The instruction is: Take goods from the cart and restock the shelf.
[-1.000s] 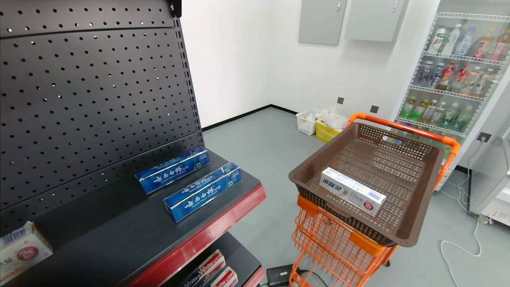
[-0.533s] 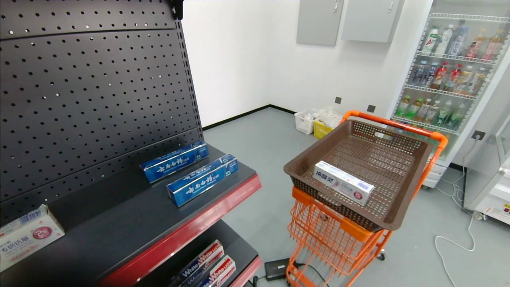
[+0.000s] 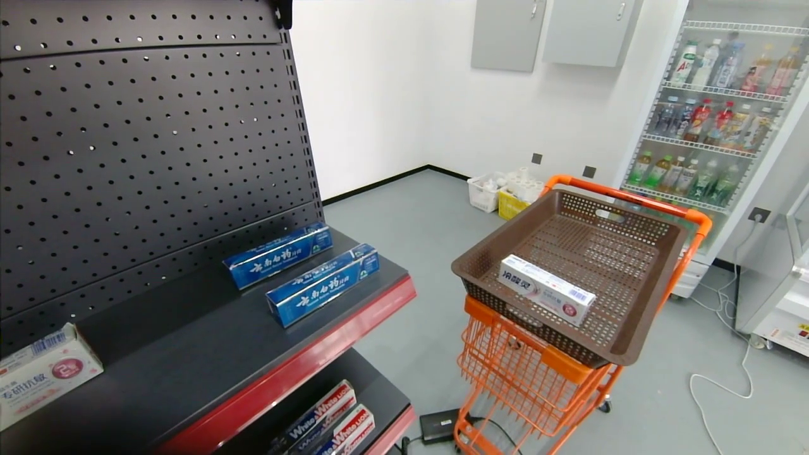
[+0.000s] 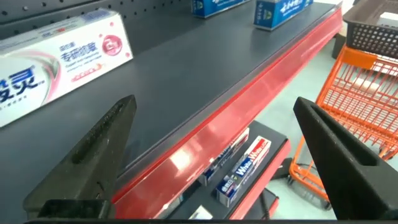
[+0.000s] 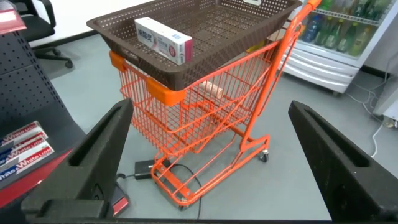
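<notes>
A white toothpaste box [image 3: 547, 297] lies in the brown basket [image 3: 499, 234] on top of the orange cart [image 3: 524, 392]. On the dark shelf [image 3: 189, 354] with a red front edge lie two blue toothpaste boxes [image 3: 278, 256] [image 3: 322, 294] and, at its left end, a white box [image 3: 41, 379]. My left gripper [image 4: 214, 104] is open in front of the shelf edge [image 4: 249, 81], near that white box [image 4: 56, 56]. My right gripper [image 5: 211, 107] is open, low before the cart [image 5: 205, 124], well short of the boxed toothpaste [image 5: 163, 38].
A pegboard panel [image 3: 152, 139] backs the shelf. More toothpaste boxes [image 3: 328, 420] lie on the lower shelf. A black box [image 3: 439, 426] and a cable [image 3: 727, 379] lie on the floor by the cart. A drinks fridge [image 3: 714, 107] and floor bins [image 3: 505, 193] stand behind.
The head view has shifted, showing more of the shelf's left end. The boxes, basket and cart have kept their places.
</notes>
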Robot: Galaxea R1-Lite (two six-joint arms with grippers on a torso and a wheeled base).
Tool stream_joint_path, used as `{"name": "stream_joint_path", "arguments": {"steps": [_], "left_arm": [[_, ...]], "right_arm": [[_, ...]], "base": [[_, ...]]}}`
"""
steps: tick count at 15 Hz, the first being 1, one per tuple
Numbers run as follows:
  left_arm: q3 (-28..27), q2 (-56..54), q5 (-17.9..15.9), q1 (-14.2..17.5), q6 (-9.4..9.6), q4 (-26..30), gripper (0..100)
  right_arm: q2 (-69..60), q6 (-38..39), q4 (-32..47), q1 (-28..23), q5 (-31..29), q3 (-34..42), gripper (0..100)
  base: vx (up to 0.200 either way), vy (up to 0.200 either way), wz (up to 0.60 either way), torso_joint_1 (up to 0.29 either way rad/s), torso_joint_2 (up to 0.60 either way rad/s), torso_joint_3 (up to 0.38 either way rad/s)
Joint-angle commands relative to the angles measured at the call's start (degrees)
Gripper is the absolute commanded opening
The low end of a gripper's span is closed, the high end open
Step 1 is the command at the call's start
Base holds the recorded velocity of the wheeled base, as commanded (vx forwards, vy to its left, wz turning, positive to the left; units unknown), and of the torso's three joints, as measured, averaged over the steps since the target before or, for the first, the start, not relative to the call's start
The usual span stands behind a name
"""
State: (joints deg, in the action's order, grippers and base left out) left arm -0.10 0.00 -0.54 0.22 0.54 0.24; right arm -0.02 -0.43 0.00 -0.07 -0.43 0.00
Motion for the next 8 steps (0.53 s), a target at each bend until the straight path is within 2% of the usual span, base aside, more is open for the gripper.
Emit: {"name": "stream_joint_path", "arguments": {"steps": [1, 8], "left_arm": [[0.01, 0.0, 0.01, 0.04, -0.01, -0.07, 100], [0.01, 0.0, 0.01, 0.04, -0.01, 0.02, 100]], "right_arm": [[0.02, -0.01, 0.0, -0.01, 0.08, 0.0, 100], [0.02, 0.08, 0.0, 0.07, 0.16, 0.0, 100]], "base": [[0.0, 0.0, 0.0, 0.0, 0.0, 0.0], [0.0, 0.0, 0.0, 0.0, 0.0, 0.0]]}}
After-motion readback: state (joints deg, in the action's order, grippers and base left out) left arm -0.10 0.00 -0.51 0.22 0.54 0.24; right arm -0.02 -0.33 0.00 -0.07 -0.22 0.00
